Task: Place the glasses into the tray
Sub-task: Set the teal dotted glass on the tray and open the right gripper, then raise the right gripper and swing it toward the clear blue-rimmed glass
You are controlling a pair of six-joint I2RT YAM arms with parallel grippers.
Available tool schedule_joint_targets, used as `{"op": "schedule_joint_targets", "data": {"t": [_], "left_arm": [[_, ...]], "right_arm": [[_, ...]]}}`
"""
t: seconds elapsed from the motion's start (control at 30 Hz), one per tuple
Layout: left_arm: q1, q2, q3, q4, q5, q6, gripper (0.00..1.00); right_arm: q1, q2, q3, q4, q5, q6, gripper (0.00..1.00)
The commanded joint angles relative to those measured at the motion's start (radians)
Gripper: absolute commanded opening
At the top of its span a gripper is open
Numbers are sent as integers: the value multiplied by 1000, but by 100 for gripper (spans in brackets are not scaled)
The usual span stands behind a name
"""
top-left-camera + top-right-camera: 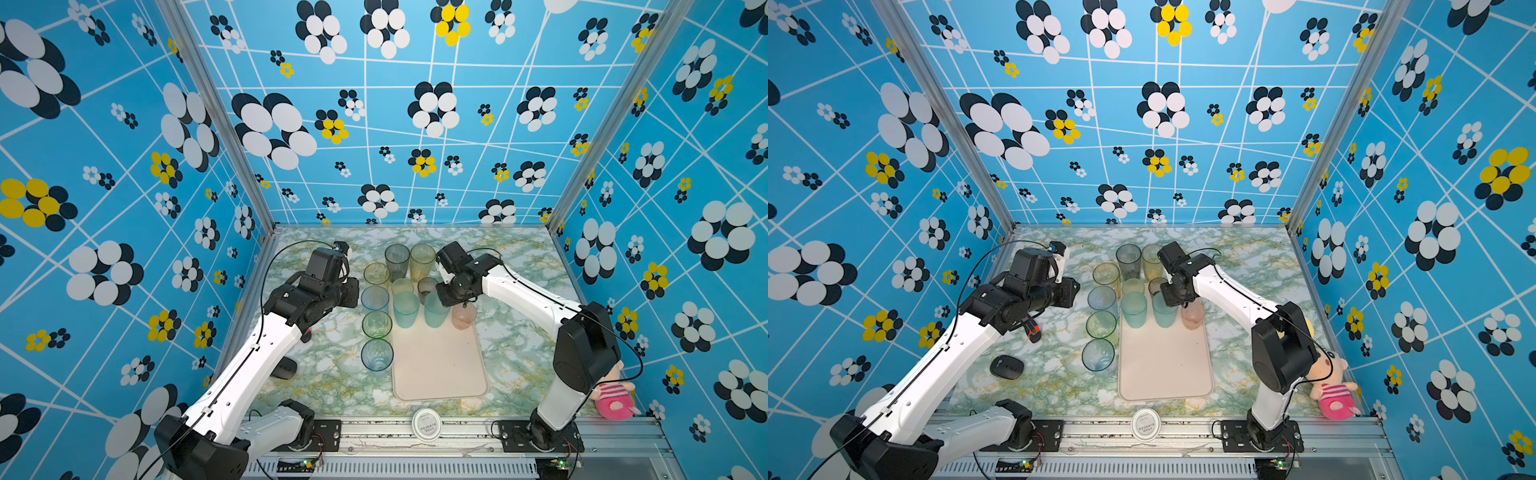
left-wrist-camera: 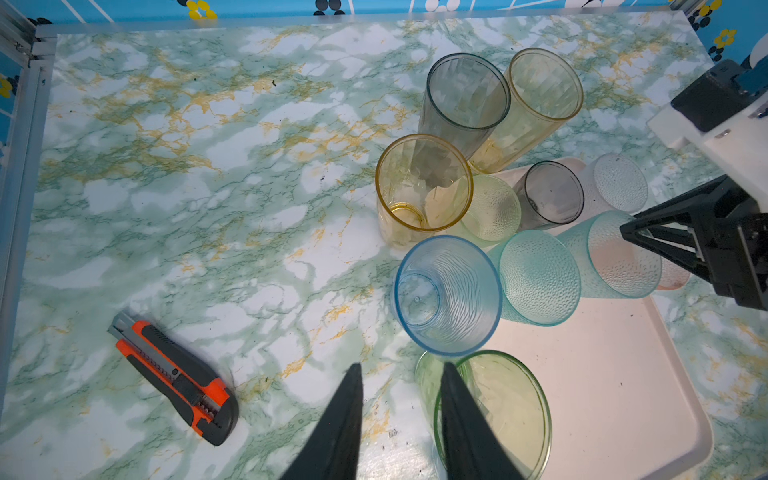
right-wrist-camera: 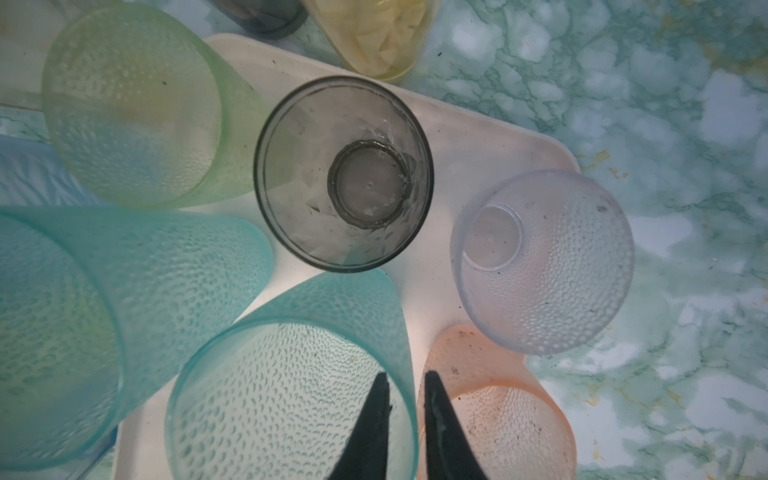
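The cream-pink tray lies at centre right. At its far end stand two teal glasses, a pink glass, a small grey glass and a pale green glass; a clear glass shows in the right wrist view. My right gripper straddles a teal rim, slightly open, one finger inside. Left of the tray stand amber, blue, green and blue glasses, with tall grey and tall amber glasses behind. My left gripper hangs open and empty.
An orange utility knife and a black mouse lie on the marble table at the left. A round white lid sits on the front rail. A pink plush toy is behind the right arm's base. Patterned walls enclose three sides.
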Motion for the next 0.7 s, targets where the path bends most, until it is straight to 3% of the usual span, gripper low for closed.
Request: {"op": "schedule_joint_targets", "data": {"t": [0.0,0.57,0.67], "left_arm": [[8,10,11,-30,-7,17,33],[0,10,-14,-109,-15,7,27],[-9,-13,-33,-107,-52,-2,27]], "right_arm": [[-6,-42,-11,-8,-9,3,20],[-10,-223,-26,-9,56,-26,31],[-7,-284,-33,-23,-16,-43,30]]}}
